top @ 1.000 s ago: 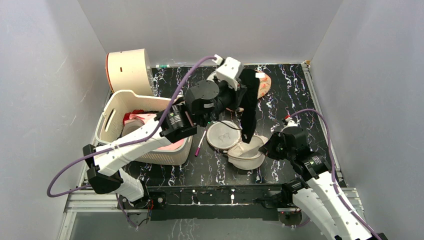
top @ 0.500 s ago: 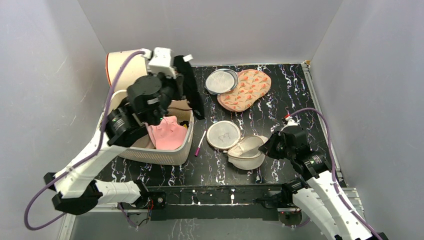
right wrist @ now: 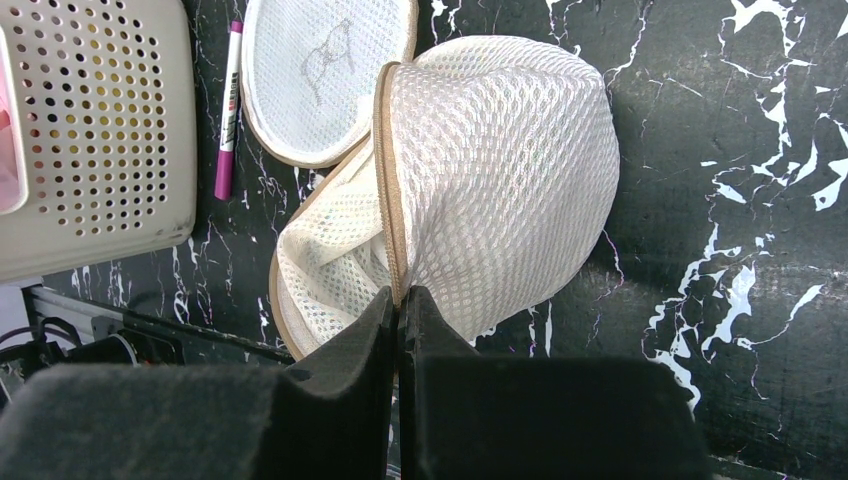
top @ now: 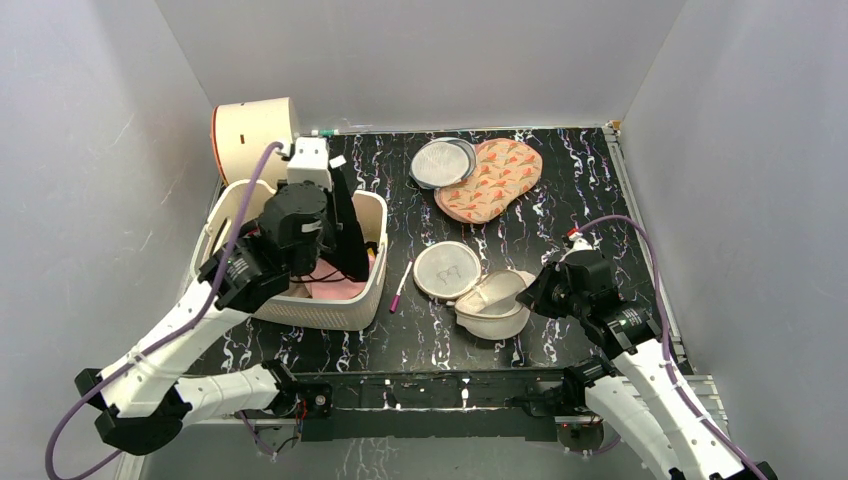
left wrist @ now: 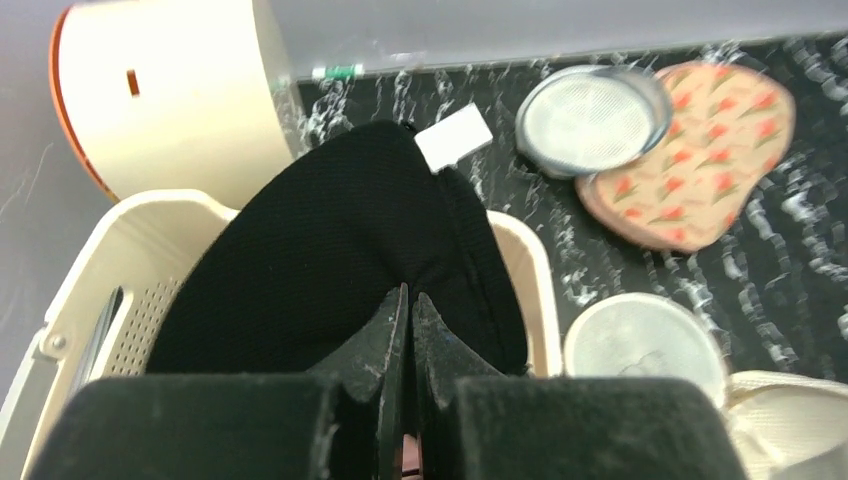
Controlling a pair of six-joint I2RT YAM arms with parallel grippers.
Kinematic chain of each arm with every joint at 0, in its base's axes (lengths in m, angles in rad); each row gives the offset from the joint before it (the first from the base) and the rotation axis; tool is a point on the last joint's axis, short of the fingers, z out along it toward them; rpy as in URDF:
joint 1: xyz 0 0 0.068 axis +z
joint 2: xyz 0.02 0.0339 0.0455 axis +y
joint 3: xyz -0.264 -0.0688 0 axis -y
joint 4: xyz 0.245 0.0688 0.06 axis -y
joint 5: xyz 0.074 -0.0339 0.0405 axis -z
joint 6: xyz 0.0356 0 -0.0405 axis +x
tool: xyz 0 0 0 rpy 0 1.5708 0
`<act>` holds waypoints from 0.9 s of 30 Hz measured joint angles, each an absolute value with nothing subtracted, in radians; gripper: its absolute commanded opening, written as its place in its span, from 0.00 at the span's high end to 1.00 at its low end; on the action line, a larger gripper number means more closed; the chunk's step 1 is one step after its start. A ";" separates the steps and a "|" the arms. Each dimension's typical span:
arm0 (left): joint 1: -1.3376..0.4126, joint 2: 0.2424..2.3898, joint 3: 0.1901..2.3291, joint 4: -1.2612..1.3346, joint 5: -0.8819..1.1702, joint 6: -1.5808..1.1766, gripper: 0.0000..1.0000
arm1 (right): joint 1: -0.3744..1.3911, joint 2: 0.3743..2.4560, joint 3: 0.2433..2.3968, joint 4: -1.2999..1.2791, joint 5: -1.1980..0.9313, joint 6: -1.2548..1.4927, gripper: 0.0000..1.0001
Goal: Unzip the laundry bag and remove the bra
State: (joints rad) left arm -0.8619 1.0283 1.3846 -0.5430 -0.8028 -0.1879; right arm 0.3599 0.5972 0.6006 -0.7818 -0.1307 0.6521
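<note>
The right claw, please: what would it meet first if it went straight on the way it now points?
The laundry bag: the right claw is shut on its zipper rim, so its mesh lies straight ahead; beyond that, likely the table, though depth is unclear.

Bright even light, soft shadows, left wrist view smeared — left pincer (left wrist: pixel 405 300) out of focus.
</note>
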 measured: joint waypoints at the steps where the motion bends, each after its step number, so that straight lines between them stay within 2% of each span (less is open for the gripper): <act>1: -0.851 1.028 1.357 -0.554 -0.799 -0.196 1.00 | 0.360 0.597 0.601 -0.782 -0.131 0.653 1.00; 16: -0.447 1.029 1.106 -0.641 -0.657 -0.256 1.00 | 0.360 0.596 0.604 -0.783 -0.134 0.650 1.00; 27: -0.401 1.037 0.900 -0.627 -0.637 -0.253 1.00 | 0.360 0.619 0.612 -0.776 -0.134 0.643 1.00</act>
